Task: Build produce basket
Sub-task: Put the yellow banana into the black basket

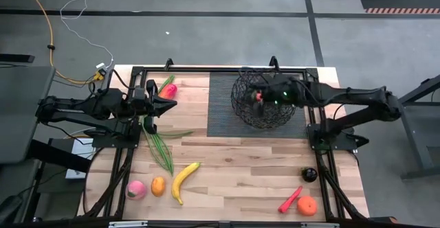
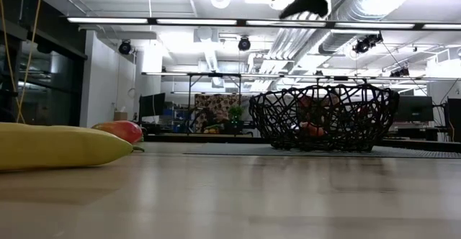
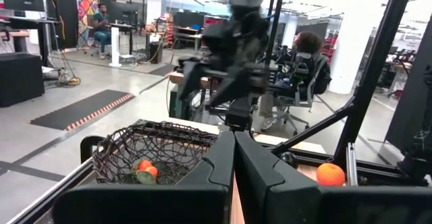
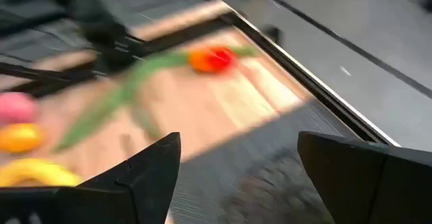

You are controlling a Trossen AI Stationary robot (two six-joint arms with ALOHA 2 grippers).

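The black wire basket (image 1: 265,104) stands on a dark ribbed mat (image 1: 223,111) at the table's far side, with some orange and red produce (image 3: 144,167) lying in it. My right gripper (image 4: 239,177) hangs open above the basket (image 2: 324,116), with nothing between its fingers. My left gripper (image 1: 172,103) is shut and empty, held level above the table's left part near the mango (image 1: 168,88). The green stalks (image 1: 158,142), banana (image 1: 184,181), peach (image 1: 136,189) and an orange (image 1: 159,185) lie on the near left. The plum (image 1: 309,174), chili (image 1: 290,199) and another orange (image 1: 306,205) lie on the near right.
A black metal frame (image 1: 130,118) runs along the table's edges, with upright struts beside both arm bases. Bare wood lies between the two groups of produce at the table's near middle. Beyond the table a person sits on a chair (image 3: 307,69).
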